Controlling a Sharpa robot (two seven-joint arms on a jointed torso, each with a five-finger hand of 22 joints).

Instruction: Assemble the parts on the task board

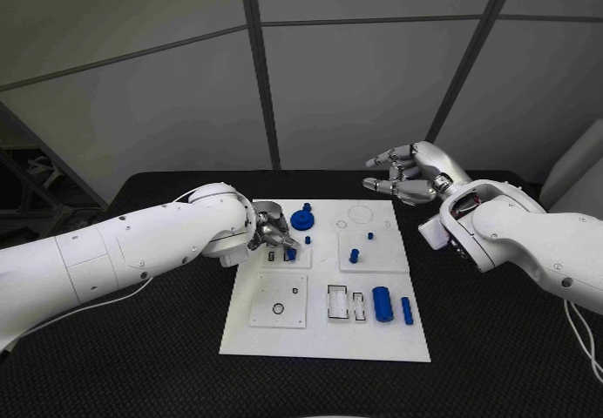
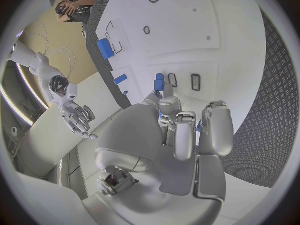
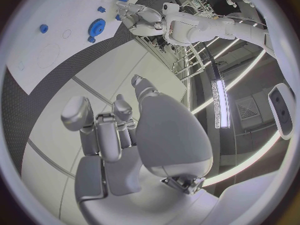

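The white task board (image 1: 324, 335) lies in the middle of the black table. My left hand (image 1: 272, 233) is low over the board's left side and pinches a small blue part (image 1: 290, 253), whose tip (image 2: 160, 81) stands right by two small rectangular slots (image 2: 195, 82). A blue gear (image 1: 301, 218) sits just beyond that hand. Two blue pegs (image 1: 355, 255) stand on the square plate to the right. A thick blue cylinder (image 1: 382, 303) and a thinner one (image 1: 407, 310) lie at the board's near right. My right hand (image 1: 409, 174) hovers above the board's far right corner, holding nothing, fingers loosely bent.
A square plate with a small black ring (image 1: 278, 307) lies at the board's near left. Rectangular cut-outs (image 1: 341, 300) sit beside the thick cylinder. Black table (image 1: 503, 348) surrounds the board. The right wrist view shows the gear (image 3: 97, 26) and my left hand (image 3: 140, 17) far off.
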